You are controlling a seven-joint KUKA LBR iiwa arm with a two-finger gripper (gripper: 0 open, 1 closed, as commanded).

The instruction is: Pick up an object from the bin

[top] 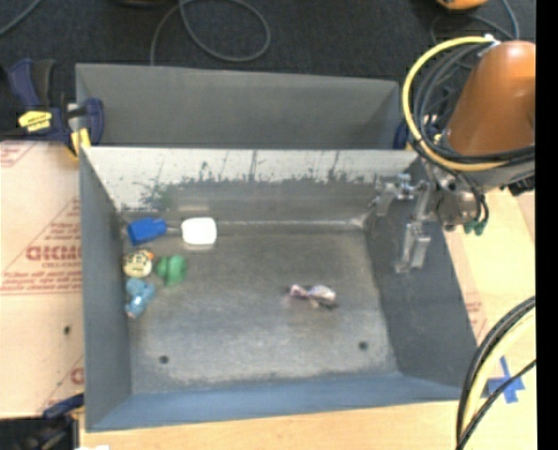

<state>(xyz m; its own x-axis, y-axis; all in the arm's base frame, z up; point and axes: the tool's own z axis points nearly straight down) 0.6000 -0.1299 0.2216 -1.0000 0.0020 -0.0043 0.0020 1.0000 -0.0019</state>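
You see the pincer (pixel 412 228) at the right wall of the bin (pixel 241 111), near the back corner, hanging under the orange-covered arm (pixel 494 101). Can't tell if it's released or clenched. Nearest loose thing is a small pale purplish crumpled piece (pixel 313 295) on the floor, mid-bin, a bit right of centre, well apart from the pincer. The rest sits far left: blue block (pixel 145 231) just beside a white block (pixel 199 232) by the back wall, then a yellowish round thing (pixel 138 264), green lump (pixel 173 269) and light blue piece (pixel 139 296) in front of them
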